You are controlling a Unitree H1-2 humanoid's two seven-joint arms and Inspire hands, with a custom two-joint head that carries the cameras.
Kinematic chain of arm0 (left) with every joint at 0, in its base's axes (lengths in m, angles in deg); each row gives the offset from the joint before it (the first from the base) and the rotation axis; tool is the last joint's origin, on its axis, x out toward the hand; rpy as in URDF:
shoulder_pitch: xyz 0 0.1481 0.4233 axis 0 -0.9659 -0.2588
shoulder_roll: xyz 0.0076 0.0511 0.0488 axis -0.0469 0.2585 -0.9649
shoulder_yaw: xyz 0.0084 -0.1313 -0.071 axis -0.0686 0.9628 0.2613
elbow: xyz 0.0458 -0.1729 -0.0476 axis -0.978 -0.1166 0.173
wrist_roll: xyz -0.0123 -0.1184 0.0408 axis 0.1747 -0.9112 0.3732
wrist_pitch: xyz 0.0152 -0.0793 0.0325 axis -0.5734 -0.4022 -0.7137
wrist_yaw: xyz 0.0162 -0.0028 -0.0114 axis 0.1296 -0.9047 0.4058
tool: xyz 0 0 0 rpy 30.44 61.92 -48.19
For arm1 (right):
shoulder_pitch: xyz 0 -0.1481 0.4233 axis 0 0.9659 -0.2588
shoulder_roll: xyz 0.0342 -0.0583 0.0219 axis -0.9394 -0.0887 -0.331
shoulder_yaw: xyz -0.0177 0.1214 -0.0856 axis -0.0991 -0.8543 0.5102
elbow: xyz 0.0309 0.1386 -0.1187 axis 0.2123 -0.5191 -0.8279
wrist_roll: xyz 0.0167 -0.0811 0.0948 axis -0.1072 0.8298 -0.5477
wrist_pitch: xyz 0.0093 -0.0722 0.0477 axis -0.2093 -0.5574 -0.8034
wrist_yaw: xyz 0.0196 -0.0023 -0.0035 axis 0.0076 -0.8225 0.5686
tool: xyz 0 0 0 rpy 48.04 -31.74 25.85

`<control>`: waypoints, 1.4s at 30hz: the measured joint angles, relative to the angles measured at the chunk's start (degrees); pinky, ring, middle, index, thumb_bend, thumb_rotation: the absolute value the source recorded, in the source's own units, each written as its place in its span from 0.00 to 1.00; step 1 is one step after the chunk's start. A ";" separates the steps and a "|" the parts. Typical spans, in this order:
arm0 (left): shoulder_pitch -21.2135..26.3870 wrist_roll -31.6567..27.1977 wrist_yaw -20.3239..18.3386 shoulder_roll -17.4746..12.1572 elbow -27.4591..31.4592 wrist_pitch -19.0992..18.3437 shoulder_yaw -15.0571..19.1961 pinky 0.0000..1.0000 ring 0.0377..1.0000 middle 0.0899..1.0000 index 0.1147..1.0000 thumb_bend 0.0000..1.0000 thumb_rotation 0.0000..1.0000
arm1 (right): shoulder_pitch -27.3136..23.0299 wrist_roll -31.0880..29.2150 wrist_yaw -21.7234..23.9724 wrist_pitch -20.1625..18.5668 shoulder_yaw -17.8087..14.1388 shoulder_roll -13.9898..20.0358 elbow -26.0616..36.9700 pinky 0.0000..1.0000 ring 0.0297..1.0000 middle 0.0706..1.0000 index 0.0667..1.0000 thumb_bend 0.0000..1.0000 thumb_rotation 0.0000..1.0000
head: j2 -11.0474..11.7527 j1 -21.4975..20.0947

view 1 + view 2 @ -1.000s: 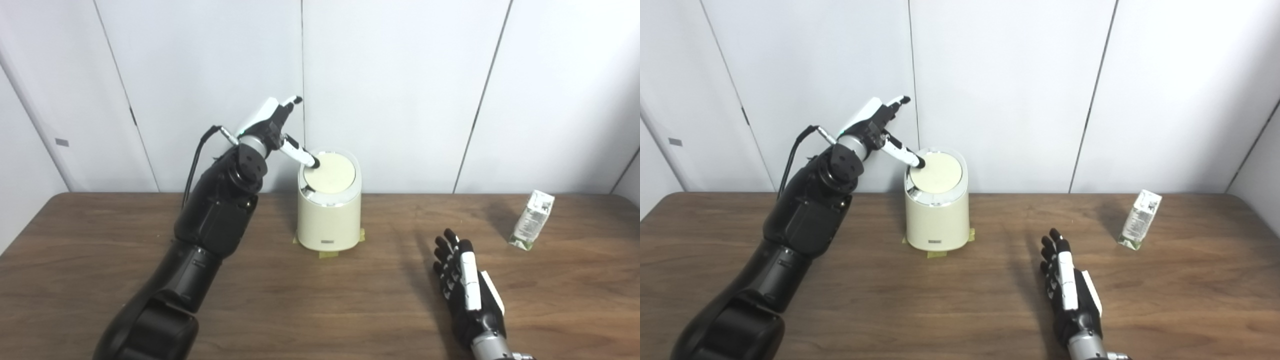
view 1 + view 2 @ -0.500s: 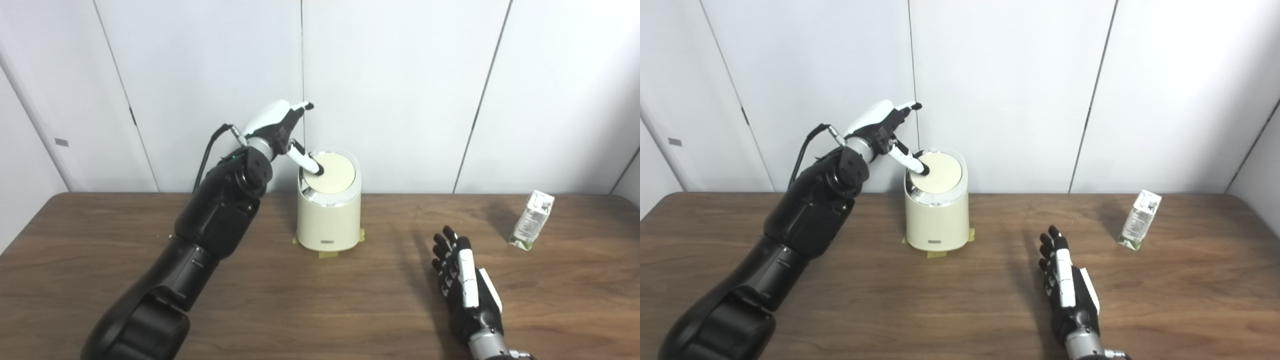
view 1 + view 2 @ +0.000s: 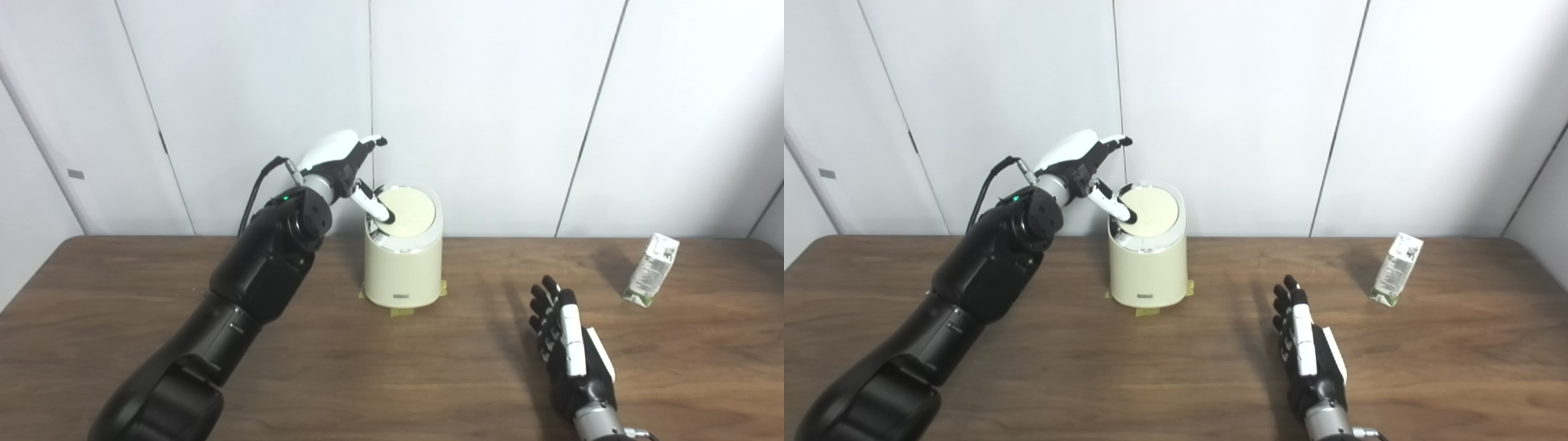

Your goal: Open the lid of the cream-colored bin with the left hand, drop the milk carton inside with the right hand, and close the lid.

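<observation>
Centrally, the bin (image 3: pixel 402 257) is shown upright on the tabletop (image 3: pixel 392 367), over strips of tape (image 3: pixel 401 311), with its lid (image 3: pixel 405 211) shut. The left robot hand (image 3: pixel 343 160) is raised at the bin's upper left, fingers spread and nothing held; its thumb tip is laid on the lid's left part. The right robot hand (image 3: pixel 566 349) is held low over the tabletop, fingers extended and empty. The carton (image 3: pixel 651 269) is seen tilted at far right, well apart from both.
</observation>
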State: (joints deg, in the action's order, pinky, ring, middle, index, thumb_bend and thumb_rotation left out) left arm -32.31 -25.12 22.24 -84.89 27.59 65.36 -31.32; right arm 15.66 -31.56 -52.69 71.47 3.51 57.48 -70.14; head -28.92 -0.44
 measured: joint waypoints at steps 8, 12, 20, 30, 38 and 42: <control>-0.03 0.06 -0.21 -0.04 0.35 0.18 -0.45 0.77 0.93 0.97 0.94 0.91 0.07 | -0.14 0.89 -0.01 -0.04 0.20 0.00 0.00 1.00 0.98 0.97 1.00 0.57 1.00 | -0.26 -0.53; -0.11 0.07 -0.21 -0.04 0.35 0.85 -0.89 0.78 0.92 0.94 0.93 0.91 0.06 | -0.31 1.50 -0.02 -0.17 0.47 -0.03 0.04 1.00 0.98 0.97 1.00 0.58 1.00 | -0.44 -0.70; -0.22 1.38 -0.45 -0.94 0.36 2.09 -2.70 0.85 0.94 0.95 0.93 0.91 0.06 | -0.33 2.00 -0.25 -0.28 0.70 -0.13 0.70 1.00 0.98 0.96 1.00 0.60 1.00 | -0.79 -1.05; -0.21 2.53 -1.97 -1.56 0.24 4.07 -3.87 0.92 0.96 0.96 0.94 0.91 0.07 | -0.38 3.61 -0.51 -0.28 1.34 -0.12 1.23 1.00 0.97 0.96 1.00 0.59 1.00 | -1.32 -1.49; 0.07 4.93 -1.33 -2.20 -1.32 6.60 -5.31 0.87 0.91 0.92 0.91 0.94 0.04 | -0.40 4.10 -0.69 -0.44 1.53 -0.17 1.47 1.00 0.97 0.96 1.00 0.60 1.00 | -1.49 -1.67; 0.18 6.87 -0.22 -2.36 -1.44 7.43 -6.38 0.87 0.91 0.93 0.92 0.95 0.02 | -0.40 4.13 -0.77 -0.55 1.65 -0.15 1.74 1.00 0.97 0.95 1.00 0.60 1.00 | -1.58 -1.76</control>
State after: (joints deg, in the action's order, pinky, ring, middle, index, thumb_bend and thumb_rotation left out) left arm -32.13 -18.25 22.01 -87.25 26.15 72.79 -37.70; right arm 15.26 -27.42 -53.46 70.92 5.16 57.33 -68.40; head -30.50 -2.20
